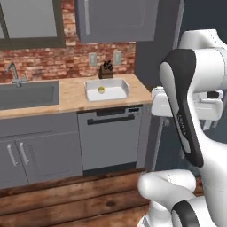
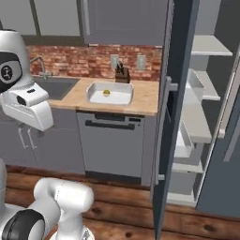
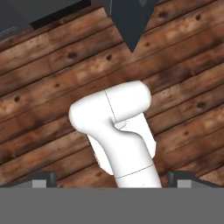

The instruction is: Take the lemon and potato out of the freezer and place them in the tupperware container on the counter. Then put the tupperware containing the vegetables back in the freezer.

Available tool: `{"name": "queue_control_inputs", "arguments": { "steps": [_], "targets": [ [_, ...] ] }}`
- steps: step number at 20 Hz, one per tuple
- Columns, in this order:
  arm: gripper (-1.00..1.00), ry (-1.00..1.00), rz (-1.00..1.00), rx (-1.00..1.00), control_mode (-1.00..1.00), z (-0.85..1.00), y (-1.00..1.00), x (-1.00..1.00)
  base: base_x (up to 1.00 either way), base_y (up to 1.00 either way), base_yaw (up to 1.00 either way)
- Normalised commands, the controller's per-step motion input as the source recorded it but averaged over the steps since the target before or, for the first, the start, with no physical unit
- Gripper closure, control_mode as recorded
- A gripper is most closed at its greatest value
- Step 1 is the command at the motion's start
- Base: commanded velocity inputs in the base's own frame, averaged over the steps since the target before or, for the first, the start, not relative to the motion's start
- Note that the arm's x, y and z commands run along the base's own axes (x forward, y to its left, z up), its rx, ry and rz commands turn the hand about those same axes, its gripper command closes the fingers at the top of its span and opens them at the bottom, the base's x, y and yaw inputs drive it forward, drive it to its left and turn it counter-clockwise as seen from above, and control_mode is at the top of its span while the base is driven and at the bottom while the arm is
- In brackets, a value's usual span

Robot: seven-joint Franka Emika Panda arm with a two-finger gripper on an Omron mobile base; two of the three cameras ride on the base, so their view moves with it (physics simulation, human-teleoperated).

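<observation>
The white tupperware container (image 1: 116, 94) (image 2: 119, 97) sits on the beige counter (image 1: 71, 95) (image 2: 145, 101) right of the sink. A small bright yellow lemon (image 1: 101, 89) (image 2: 106, 93) lies inside it. The freezer (image 2: 201, 126) stands at the right with its dark door (image 2: 176, 117) swung open and pale shelves showing. The potato is out of view. My gripper (image 3: 112, 178) is open and holds nothing. It points down at the wooden floor, well away from the counter and the freezer shelves.
A dark sink (image 1: 26, 94) with a faucet (image 1: 14, 73) lies left of the tub. A knife block (image 1: 105, 69) stands against the brick wall. Below the counter is a dishwasher front (image 1: 110, 139). Plank floor (image 3: 43, 87) lies under the hand.
</observation>
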Motion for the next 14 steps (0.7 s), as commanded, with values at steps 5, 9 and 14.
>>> {"name": "queue_control_inputs", "arguments": {
  "steps": [5, 9, 14],
  "targets": [
    [-1.0, 0.0, 0.0, 0.0, 1.0, 0.0, 0.0, 0.0, -0.61, -0.66, -0.21],
    [-1.0, 0.0, 0.0, 0.0, 1.0, 0.0, 0.0, 0.0, -0.27, -1.0, 0.03],
    [-1.0, 0.0, 0.0, 0.0, 1.0, 0.0, 0.0, 0.0, -0.11, -1.0, 0.18]
  ]
}}
